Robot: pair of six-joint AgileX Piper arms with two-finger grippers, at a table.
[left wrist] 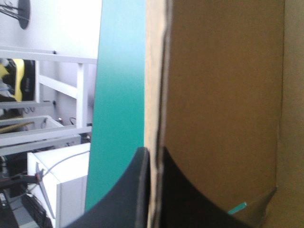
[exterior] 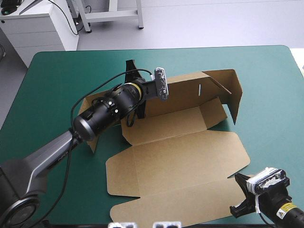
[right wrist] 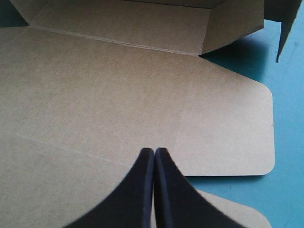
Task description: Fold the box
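Note:
The brown box (exterior: 175, 159) lies in the middle of the table, its lid panel flat toward the near edge. The back wall (exterior: 185, 92) and the right side wall (exterior: 235, 92) stand raised. My left gripper (exterior: 144, 93) is at the back wall's left part, turned on its side. In the left wrist view that gripper (left wrist: 153, 153) is shut on the wall's edge, with brown board (left wrist: 218, 104) beside it. My right gripper (exterior: 242, 192) hovers at the lid's near right corner. It (right wrist: 154, 151) is shut, nothing in it, with the lid (right wrist: 118, 95) under and ahead of it.
A short left side flap (exterior: 90, 137) stands up under my left arm. The lid's front flap (exterior: 180, 206) reaches close to the table's near edge. Teal-green cover (exterior: 270, 123) shows to the right of the box and behind it (left wrist: 118, 95).

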